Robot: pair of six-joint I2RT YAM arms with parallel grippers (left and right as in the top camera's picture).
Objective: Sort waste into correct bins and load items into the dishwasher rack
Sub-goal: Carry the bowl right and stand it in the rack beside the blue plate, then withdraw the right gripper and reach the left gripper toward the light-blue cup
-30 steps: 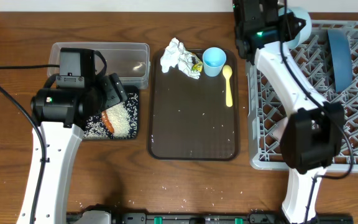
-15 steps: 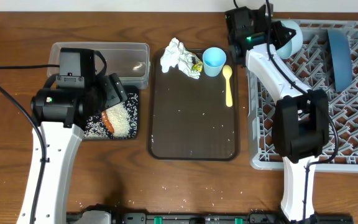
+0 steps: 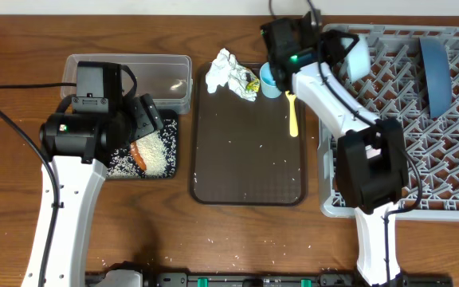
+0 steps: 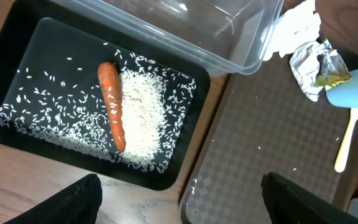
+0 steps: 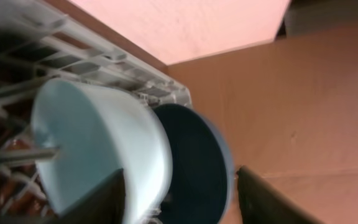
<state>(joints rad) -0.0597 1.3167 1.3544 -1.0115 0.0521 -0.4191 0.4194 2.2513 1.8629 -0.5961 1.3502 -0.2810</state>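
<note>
The bowl [image 3: 354, 57] sits near the rack's [image 3: 445, 151] back left corner, at the tip of the right arm. The plate [image 3: 435, 68] stands on edge well to its right. Only the blurred right wrist view brings the two together: the bowl is in front among the pegs and the plate is just behind it. In that view the right gripper's [image 5: 179, 172] fingers [image 5: 101, 199] stand apart, with the bowl's rim running down between them. We cannot tell whether they grip it or merely flank it.

Left of the rack, on the brown tray [image 3: 249, 171], the cup [image 4: 355, 87] is half covered overhead by that arm. The left wrist view shows more of it, with the wrapper [image 4: 325, 68] and napkin [image 3: 226, 70] just beside it and the spoon [image 3: 293, 112] lying near.

Further left, the carrot [image 4: 111, 106] lies along the rice [image 4: 145, 112] in the black tray [image 4: 61, 50], and the tub [image 3: 170, 80] stands directly behind. The left gripper [image 4: 180, 186] hangs released over the tray's back part, fingers wide, nothing between them.

Since a second ago the right arm has swung a little left at the rack's corner, and the bowl's pale patch has shifted left with it. We see no change on the left side.
</note>
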